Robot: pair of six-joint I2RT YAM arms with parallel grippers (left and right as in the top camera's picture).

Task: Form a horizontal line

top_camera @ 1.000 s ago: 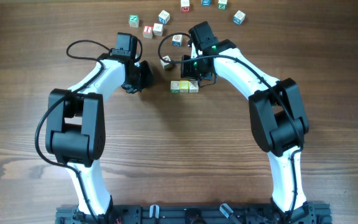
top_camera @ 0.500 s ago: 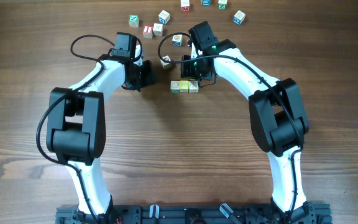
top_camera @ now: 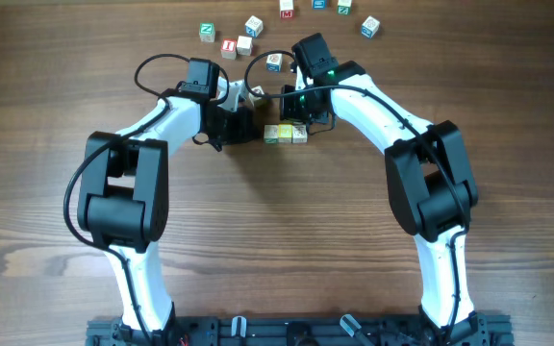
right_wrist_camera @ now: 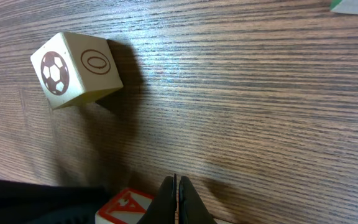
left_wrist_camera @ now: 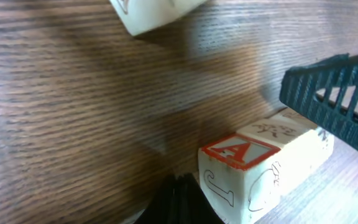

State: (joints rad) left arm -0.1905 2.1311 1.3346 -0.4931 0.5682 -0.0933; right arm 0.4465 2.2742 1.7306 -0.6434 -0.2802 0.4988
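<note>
Standing here, it reads as a robotics lab bench. A white-and-black left arm (top_camera: 128, 192) and right arm (top_camera: 431, 183) rise from a black rail (top_camera: 296, 332) along the near edge of the wood-grain table (top_camera: 508, 240). Cables (top_camera: 157, 65) loop off them, and wooden letter cubes (top_camera: 229, 45) lie scattered by the far edge.

Brown wood-grain table (top_camera: 287, 240), evenly lit, perhaps from above

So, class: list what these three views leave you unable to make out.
Overhead: marks on the horizontal line, too small; left gripper fingertips, under its own body.
Right wrist: red A cube, cut by bottom edge.
Left wrist: top cube, cut by top edge, blurred.
</note>
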